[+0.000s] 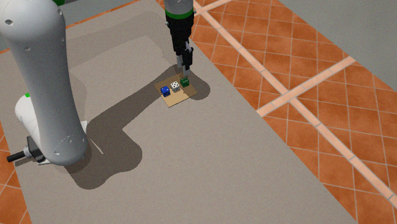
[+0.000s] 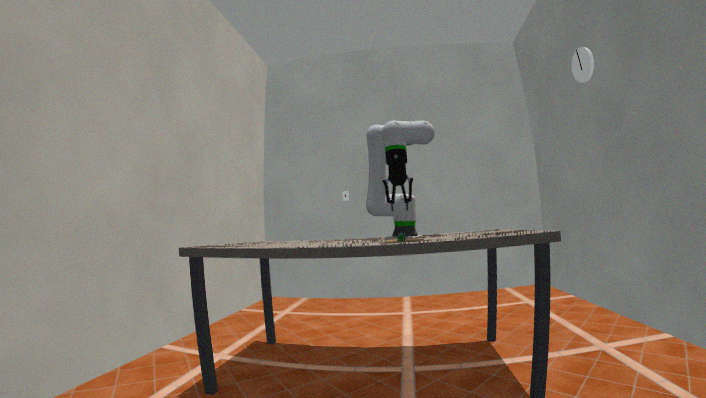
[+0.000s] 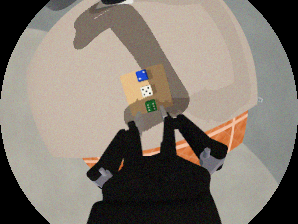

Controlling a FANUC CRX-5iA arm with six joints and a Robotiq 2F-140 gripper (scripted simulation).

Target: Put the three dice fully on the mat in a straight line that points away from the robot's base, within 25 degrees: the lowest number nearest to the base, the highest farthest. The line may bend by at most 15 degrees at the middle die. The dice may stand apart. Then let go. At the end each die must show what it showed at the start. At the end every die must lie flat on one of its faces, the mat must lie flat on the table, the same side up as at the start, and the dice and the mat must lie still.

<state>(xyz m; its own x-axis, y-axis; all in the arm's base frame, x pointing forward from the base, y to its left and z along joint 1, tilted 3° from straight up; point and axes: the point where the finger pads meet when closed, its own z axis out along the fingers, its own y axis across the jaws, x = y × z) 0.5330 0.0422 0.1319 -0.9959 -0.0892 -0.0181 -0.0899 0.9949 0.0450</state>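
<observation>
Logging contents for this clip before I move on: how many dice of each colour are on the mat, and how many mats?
Blue die: 1
White die: 1
Green die: 1
Tan mat: 1
Total: 4 things, 3 dice and 1 mat. All three dice sit on the mat; the gripper hangs above the green die with nothing between its fingers.

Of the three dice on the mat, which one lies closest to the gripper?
The green die. It sits at the end of the row just below the gripper, while the white die is in the middle and the blue die at the other end.
</observation>
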